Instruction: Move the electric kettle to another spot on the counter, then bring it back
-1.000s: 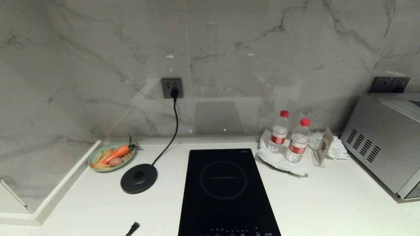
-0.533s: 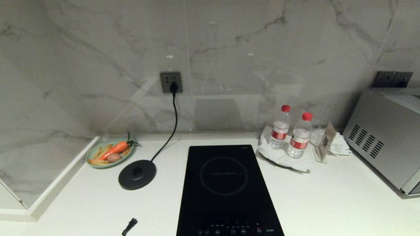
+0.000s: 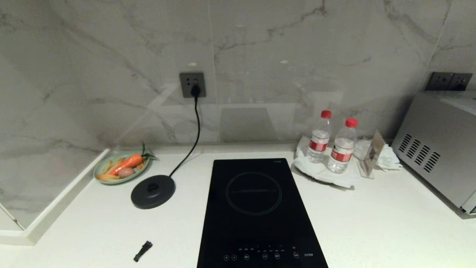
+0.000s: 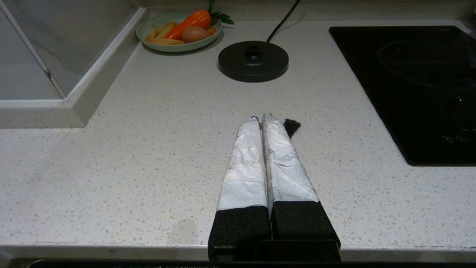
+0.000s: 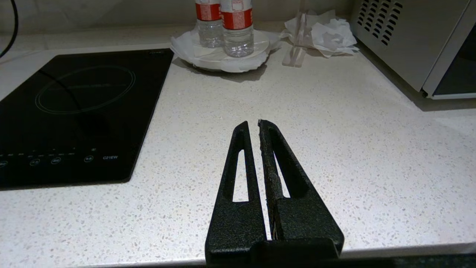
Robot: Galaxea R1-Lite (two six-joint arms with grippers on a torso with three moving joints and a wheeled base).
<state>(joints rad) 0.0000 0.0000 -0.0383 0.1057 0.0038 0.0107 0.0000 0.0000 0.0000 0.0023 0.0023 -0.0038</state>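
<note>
Head view shows only the bare corded base [image 3: 153, 191] on the counter [image 3: 372, 230], no kettle anywhere, both grippers [image 4: 263, 118] [image 5: 253, 123] pressed together; probably heavy, slick, best grabbed by its handle.

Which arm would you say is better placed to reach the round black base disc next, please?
Left, probably. The left pincer points straight at the base disc over bare counter; the right pincer sits beyond the hob, facing the water bottles. The kettle itself is not in view.

Round black base disc [image 3: 153, 191], plate of vegetables [image 3: 121, 171], two red-capped bottles [image 3: 330, 141], steel microwave [image 3: 438, 147].
</note>
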